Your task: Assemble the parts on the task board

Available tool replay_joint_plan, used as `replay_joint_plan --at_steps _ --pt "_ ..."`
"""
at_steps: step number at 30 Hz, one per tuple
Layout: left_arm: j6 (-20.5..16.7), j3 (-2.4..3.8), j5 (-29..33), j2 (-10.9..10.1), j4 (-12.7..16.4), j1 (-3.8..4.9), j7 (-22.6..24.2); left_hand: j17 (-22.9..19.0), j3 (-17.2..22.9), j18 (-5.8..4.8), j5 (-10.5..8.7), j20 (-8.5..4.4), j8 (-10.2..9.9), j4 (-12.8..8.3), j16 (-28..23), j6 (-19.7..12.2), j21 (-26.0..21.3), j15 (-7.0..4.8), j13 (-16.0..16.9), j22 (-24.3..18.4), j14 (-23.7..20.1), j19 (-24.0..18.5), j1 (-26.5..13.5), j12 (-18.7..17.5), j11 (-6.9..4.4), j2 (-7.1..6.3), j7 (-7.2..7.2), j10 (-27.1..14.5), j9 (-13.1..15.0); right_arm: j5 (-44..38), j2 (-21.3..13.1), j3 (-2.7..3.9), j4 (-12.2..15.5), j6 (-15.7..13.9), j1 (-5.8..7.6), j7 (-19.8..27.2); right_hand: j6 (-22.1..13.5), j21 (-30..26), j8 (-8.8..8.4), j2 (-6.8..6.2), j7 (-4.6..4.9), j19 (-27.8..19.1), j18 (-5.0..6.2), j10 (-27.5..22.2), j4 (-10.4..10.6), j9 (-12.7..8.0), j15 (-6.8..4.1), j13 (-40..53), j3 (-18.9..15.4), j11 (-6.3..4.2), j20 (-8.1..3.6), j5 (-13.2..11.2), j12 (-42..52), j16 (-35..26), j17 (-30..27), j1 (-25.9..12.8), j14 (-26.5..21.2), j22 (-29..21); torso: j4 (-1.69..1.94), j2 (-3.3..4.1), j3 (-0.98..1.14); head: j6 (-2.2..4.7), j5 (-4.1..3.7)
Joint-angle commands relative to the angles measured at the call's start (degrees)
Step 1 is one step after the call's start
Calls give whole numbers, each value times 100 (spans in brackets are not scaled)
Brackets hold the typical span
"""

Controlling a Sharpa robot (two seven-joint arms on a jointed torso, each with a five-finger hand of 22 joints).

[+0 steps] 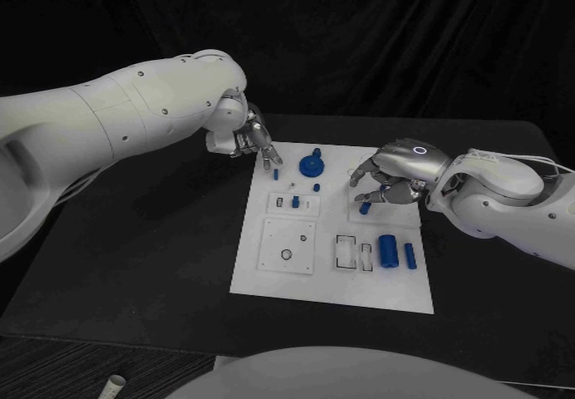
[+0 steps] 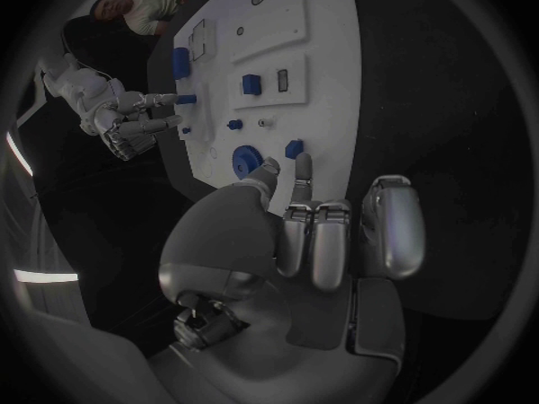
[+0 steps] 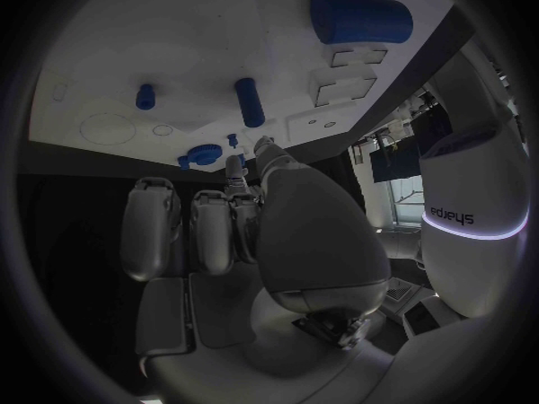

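1. Black table (image 1: 144,274), white task board (image 1: 270,278) at centre, blue parts scattered over it.
2. Left hand (image 1: 246,133) at the board's far corner, fingers loosely apart, holding nothing, just beside a small blue piece (image 1: 274,174).
3. Right hand (image 1: 390,176) over a short blue peg (image 1: 364,208); grip unclear, cannot tell.
4. Likely step: picking up. Next: a sure pinch, then a lift towards a socket.

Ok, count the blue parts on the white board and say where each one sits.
7. Far end: disc, small piece by the left hand, peg, block. Short rod under the right hand. Near right: thick cylinder, slim rod. Hands may hide others.
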Motion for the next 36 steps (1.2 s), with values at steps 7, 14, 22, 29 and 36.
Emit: replay_joint_plan --at_steps 7,14,22,29,36 --pt "140 5 -41 62 -28 -31 58 1507 -71 -23 7 23 -1 6 36 45 -22 22 1507 1085 605 126 -12 20 8 25 -13 618 13 22 4 3 15 -58 -13 10 20 -47 -24 13 -18 20 -84 -49 48 -1 -17 167 2 -4 -7 -35 -57 -15 290 -53 272 1063 -3 -2 4 0 -14" --pt "220 5 -42 119 -85 -76 30 1507 -59 -16 36 20 -12 -13 36 42 -56 18 1507 1075 605 113 31 20 5 46 -16 618 12 23 4 3 17 -29 -13 1 25 -70 -22 19 -19 11 -80 -66 44 0 -16 141 5 -4 -7 -31 -76 -26 276 -49 267 1056 0 -1 5 0 -8" --pt "272 5 -42 197 -164 -136 22 1507 -53 -11 65 20 -30 -27 36 28 -84 19 1507 1068 605 100 64 20 8 59 -13 618 7 23 15 3 14 33 -13 -2 29 -110 -22 26 -19 -5 -71 -92 38 1 -16 100 9 -4 -7 -22 -106 -53 242 -43 257 1045 -7 3 1 0 -34" --pt "279 5 -42 240 -214 -159 20 1507 -50 -8 72 21 -35 -30 36 26 -103 20 1507 1063 605 93 73 20 9 65 -12 618 6 23 13 3 13 85 -13 -16 31 -135 -21 27 -18 -15 -66 -102 37 1 -15 87 8 -3 -7 -19 -116 -65 228 -44 251 1037 0 0 0 0 -28" --pt "281 5 -42 257 -230 -167 60 1507 -25 -1 149 24 -50 -70 36 26 -141 24 1507 1053 605 70 148 20 12 97 -14 618 9 23 14 3 9 126 -13 -37 32 -142 -21 27 -17 -17 -65 -108 39 1 -14 79 6 -3 -7 -20 -123 -70 221 -48 249 1036 -5 1 -4 0 -26"
